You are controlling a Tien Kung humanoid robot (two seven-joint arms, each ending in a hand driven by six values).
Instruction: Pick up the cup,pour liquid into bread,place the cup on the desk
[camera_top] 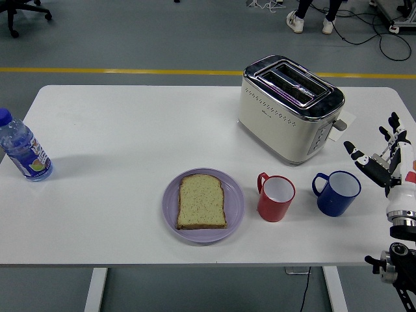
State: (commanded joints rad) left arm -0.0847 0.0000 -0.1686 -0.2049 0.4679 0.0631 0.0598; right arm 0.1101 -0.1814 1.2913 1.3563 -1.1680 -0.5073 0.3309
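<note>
The blue cup point(338, 193) stands upright at the lower right of the frame, a glossy dark-blue mug with a pale inside and a loop handle turned to the left. Just left of it stands a red cup point(277, 197), also upright, white inside, its handle also on the left; the 2 cups are near each other but apart. Further left, at lower center, 1 slice of bread point(202, 201) lies flat on a lavender plate point(234, 207), pale and speckled with a thin brown crust.

The right hand point(385, 160) is at the right edge of the frame, to the right of the blue cup and clear of it. Its fingers point(355, 150) are spread wide and point up and to the left, gripping nothing and touching neither cup. The white forearm below it runs down toward the lower right corner.

Behind the cups, at upper center-right, a cream and chrome toaster point(289, 107) sits on the white surface point(130, 130) with its 2 slots facing up. A plastic bottle point(23, 149) with a blue cap stands at the far left edge. Shoes of a person point(309, 23) show at the top of the frame, on the grey floor beyond the surface.
</note>
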